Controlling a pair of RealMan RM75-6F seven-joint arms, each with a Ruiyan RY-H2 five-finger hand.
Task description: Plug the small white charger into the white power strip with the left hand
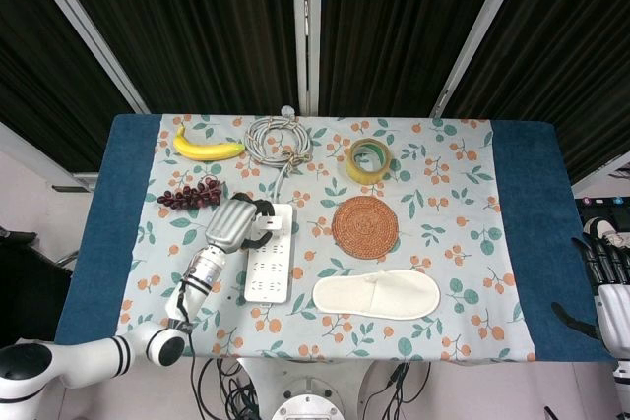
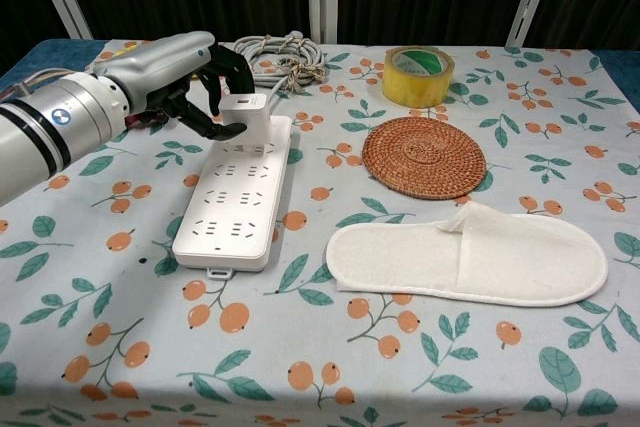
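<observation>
Flowered tablecloth: small white plastic charger (image 2: pixel 247 113) stands on the far end of the long white power strip (image 2: pixel 237 194).
Left hand (image 2: pixel 196 82) grasps its sides; it looks light, rigid, smooth, best held there.

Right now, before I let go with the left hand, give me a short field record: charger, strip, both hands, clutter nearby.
charger: small white charger stands upright on the far end of the strip
power strip: white power strip lies flat; sockets nearer the camera are free
left hand: left hand has fingers curled around the charger; actual contact not clear
right hand: right hand is off the table's right edge, holding nothing
seating: cannot tell if the prongs are fully in
nearby: coiled cable behind the strip, woven coaster to its right
</observation>
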